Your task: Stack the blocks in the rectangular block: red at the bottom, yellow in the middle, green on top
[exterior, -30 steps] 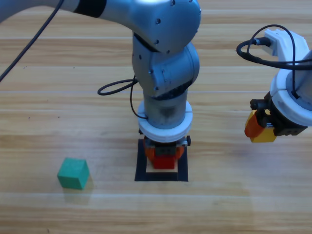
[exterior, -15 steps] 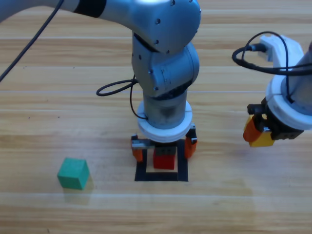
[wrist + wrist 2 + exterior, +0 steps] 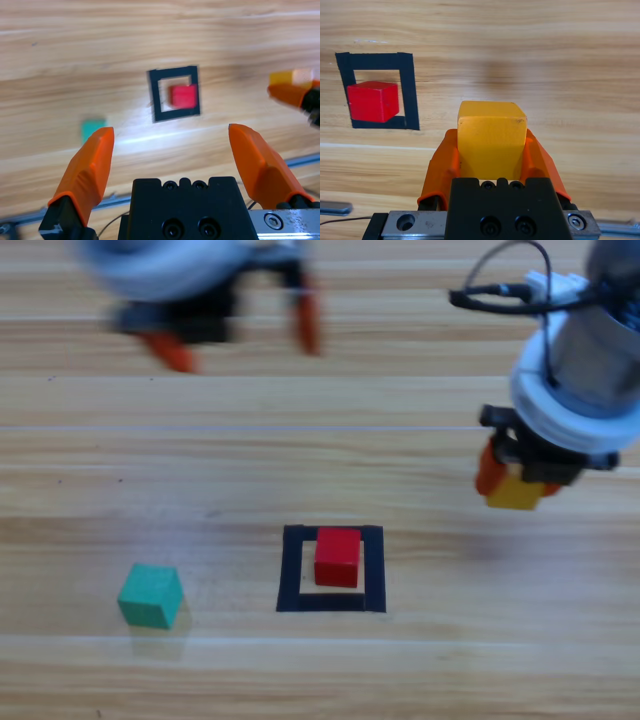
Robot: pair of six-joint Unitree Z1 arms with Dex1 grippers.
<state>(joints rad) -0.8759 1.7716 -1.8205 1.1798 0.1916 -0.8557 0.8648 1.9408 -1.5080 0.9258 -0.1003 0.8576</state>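
High view: small red matte cube (image 3: 338, 557) seated inside black tape square (image 3: 291, 570). Right gripper (image 3: 517, 480), jaws clamped on yellow cube (image 3: 515, 493), hovers right of square. Left gripper (image 3: 235, 335) raised, jaws apart. Teal-green cube (image 3: 151, 595) on wooden table (image 3: 450, 660), untouched. Remaining: yellow, then green.

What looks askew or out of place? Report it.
Nothing stands out. The red cube sits inside the tape square, the green cube is upright, and the right gripper holds the yellow cube.

Three blocks (image 3: 337, 556), two grippers (image 3: 235, 335).
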